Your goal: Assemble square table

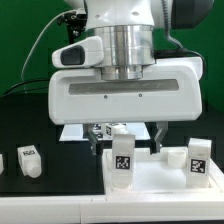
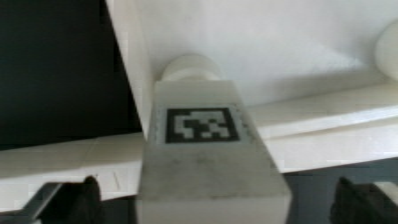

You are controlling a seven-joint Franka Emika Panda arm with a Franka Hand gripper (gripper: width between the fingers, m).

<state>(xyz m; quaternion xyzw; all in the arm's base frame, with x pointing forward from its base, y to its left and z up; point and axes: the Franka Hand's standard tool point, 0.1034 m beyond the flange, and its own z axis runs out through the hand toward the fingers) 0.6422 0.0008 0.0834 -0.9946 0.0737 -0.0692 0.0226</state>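
The square table's white top [image 1: 150, 185] lies at the front on the exterior view's right. A chunky white leg [image 1: 122, 160] with a black-and-white tag stands upright on it. A second tagged leg [image 1: 197, 158] stands further to the exterior view's right. My gripper [image 1: 130, 140] hangs straight over the first leg, one finger on either side. In the wrist view this leg [image 2: 205, 125] rises between the dark fingertips [image 2: 71, 200], with a gap on both sides. The gripper [image 2: 214, 205] is open and holds nothing. The top [image 2: 267, 50] fills the background.
A loose tagged leg [image 1: 28, 160] lies on the black table at the exterior view's left, and part of another [image 1: 2, 160] shows at the frame edge. The marker board [image 1: 75, 131] lies behind the gripper. Cables hang at the back.
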